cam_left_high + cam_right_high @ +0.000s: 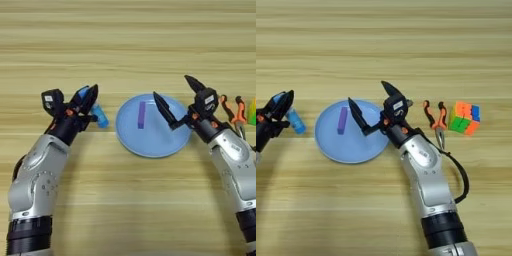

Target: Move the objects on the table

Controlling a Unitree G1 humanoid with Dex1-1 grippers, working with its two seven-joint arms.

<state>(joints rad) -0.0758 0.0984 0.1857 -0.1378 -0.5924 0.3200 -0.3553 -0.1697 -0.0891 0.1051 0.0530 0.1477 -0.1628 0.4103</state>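
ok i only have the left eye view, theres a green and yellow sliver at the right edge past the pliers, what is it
observer: a multicoloured puzzle cube, whole in the right eye view, sitting on the table just right of the pliers
operator: flat or tipped
observer: flat on one face, with orange and blue squares on top and green on the near side
operator: right gripper anywhere near it
observer: no, the right gripper is open over the right part of the plate, and the pliers lie between it and the cube
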